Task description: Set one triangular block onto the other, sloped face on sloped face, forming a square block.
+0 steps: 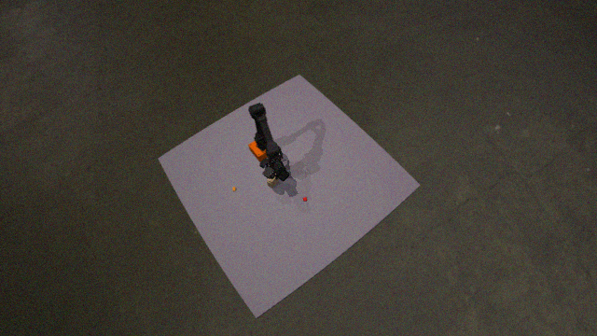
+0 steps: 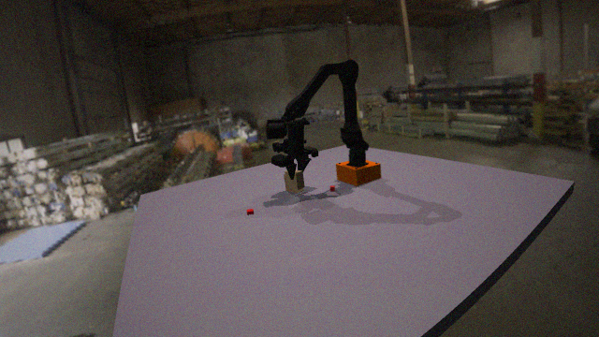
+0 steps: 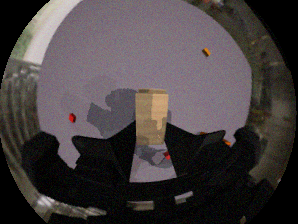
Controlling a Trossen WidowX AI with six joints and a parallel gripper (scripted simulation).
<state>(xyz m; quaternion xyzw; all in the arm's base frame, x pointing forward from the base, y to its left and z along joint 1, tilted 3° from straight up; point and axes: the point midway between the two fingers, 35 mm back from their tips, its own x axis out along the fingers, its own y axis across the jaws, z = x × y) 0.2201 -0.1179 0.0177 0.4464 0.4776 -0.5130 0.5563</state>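
Two tan triangular blocks stand together as one roughly square shape, seen in the exterior view (image 1: 271, 183). My gripper (image 2: 296, 173) (image 3: 149, 122) points down and is shut on the upper block (image 2: 299, 179) (image 3: 157, 114), with a finger on each side of it. The lower block (image 2: 288, 184) (image 3: 145, 91) is on the table, and the held block lies against it at its sloped side. In the wrist view only a thin strip of the lower block shows past the held one's far end. Whether the sloped faces meet fully is too small to tell.
A red cube (image 1: 305, 199) (image 2: 250, 212) (image 3: 72, 118) lies to one side. Another red piece (image 2: 332, 188) (image 3: 168, 156) lies between the blocks and the orange base (image 1: 256, 150) (image 2: 357, 174). A small orange piece (image 1: 234, 189) (image 3: 206, 52) lies on the other side.
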